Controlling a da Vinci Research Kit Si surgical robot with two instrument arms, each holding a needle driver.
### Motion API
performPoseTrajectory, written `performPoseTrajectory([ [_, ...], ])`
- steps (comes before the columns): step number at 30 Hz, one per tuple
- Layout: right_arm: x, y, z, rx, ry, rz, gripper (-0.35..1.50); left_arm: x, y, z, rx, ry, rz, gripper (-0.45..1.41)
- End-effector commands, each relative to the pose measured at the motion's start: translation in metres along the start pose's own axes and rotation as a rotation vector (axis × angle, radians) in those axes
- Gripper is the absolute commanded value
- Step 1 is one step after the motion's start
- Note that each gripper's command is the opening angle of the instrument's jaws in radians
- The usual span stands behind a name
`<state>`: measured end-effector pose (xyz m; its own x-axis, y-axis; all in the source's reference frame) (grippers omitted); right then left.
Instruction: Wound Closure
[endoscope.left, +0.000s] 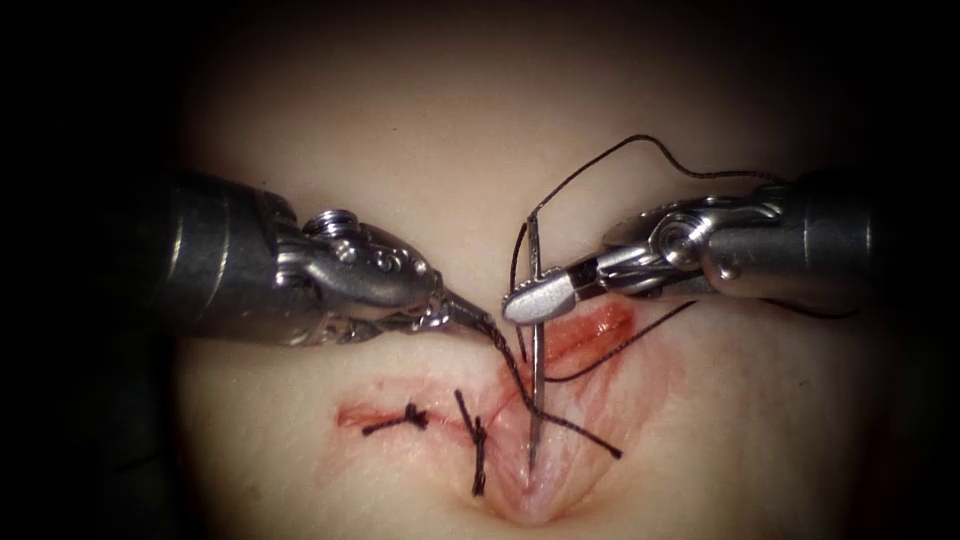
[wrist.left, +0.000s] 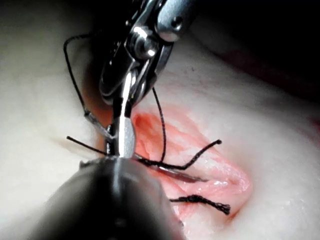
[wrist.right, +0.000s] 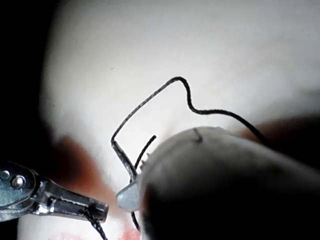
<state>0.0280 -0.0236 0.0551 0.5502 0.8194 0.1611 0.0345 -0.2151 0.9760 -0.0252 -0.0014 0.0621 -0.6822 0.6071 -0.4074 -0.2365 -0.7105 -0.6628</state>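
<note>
The curved needle (endoscope.left: 536, 390) stands almost upright over the open right part of the cut (endoscope.left: 545, 470). My right tool (endoscope.left: 522, 303) is shut on it between its thread end and its middle. The point reaches down into the cut; I cannot tell whether it pierces the tissue (endoscope.left: 400, 150). My left tool (endoscope.left: 483, 322) is shut on the dark thread (endoscope.left: 560, 418), whose free end lies right of the cut. More thread (endoscope.left: 640, 137) loops from the needle's upper end over the right tool. The right wrist view shows the needle (wrist.right: 122, 155), the thread loop (wrist.right: 175, 80) and the left tool (wrist.right: 100, 210) shut on thread.
Two tied stitches (endoscope.left: 415, 417) (endoscope.left: 478, 440) with short cut ends close the left part of the cut. Red fluid stains the tissue around the open part (endoscope.left: 590, 325). The left wrist view shows the needle (wrist.left: 185, 175), the right tool's jaws and a knot (wrist.left: 205, 201).
</note>
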Motion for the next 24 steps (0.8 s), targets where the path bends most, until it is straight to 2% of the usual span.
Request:
performPoseTrajectory([
  [1,0.0004,0.0003,0.0010,0.003,-0.004,-0.004,-0.35,0.0000,-0.0002,0.0007,0.000,0.000,0.000,-0.27],
  [6,0.0000,-0.0002,0.0015,0.063,-0.004,0.015,-0.35,0.0000,-0.0001,0.0007,0.000,0.000,0.000,-0.27],
  [24,-0.0022,-0.0020,0.0026,0.116,-0.039,0.136,-0.35,0.0000,-0.0001,0.0007,0.000,0.000,0.000,-0.28],
])
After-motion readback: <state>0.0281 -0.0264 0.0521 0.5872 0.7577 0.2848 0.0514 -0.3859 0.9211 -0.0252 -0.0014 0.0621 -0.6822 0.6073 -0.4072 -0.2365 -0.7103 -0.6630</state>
